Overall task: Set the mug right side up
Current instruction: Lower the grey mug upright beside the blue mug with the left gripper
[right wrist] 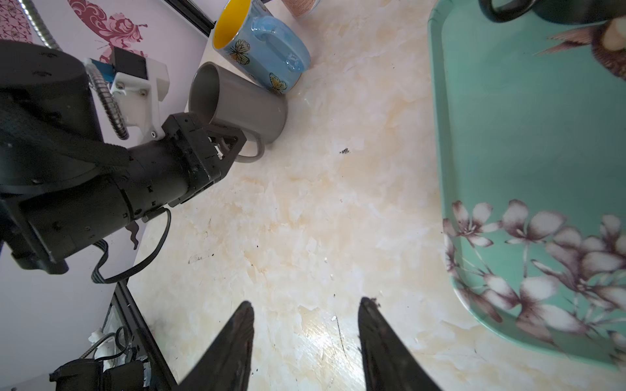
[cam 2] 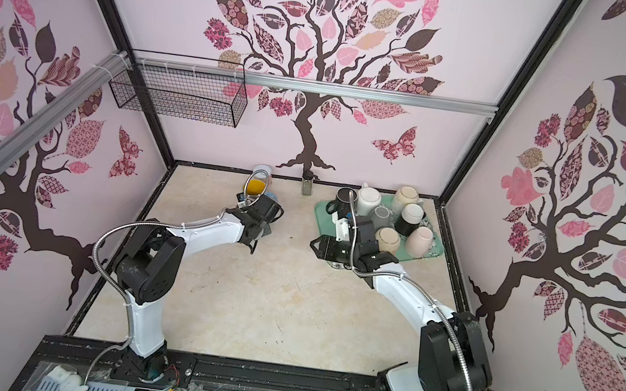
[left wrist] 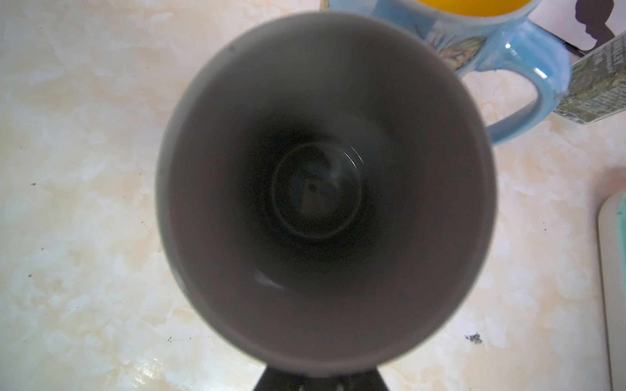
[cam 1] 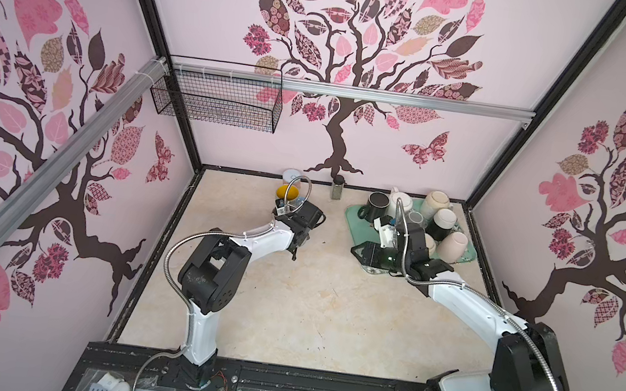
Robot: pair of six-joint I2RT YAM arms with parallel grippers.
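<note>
Grey mug [right wrist: 244, 108] stands mouth-up, left gripper [right wrist: 236, 141] pinching its handle side; right gripper [right wrist: 306, 303] spread.

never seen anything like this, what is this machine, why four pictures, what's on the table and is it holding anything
This is a robot with two arms mounted at the table's near edge, each ending in a gripper. Two pictures look down on the whole scene from overhead; the other two come from cameras on the arms' wrists. On the table sit a teal tray crowded with mugs, several apparently upside down, a blue mug with a yellow inside, and a small jar. The left gripper is closed on the handle of a grey mug, which stands mouth up; its wrist camera looks straight into it. The right gripper is open and empty, near the tray.
</note>
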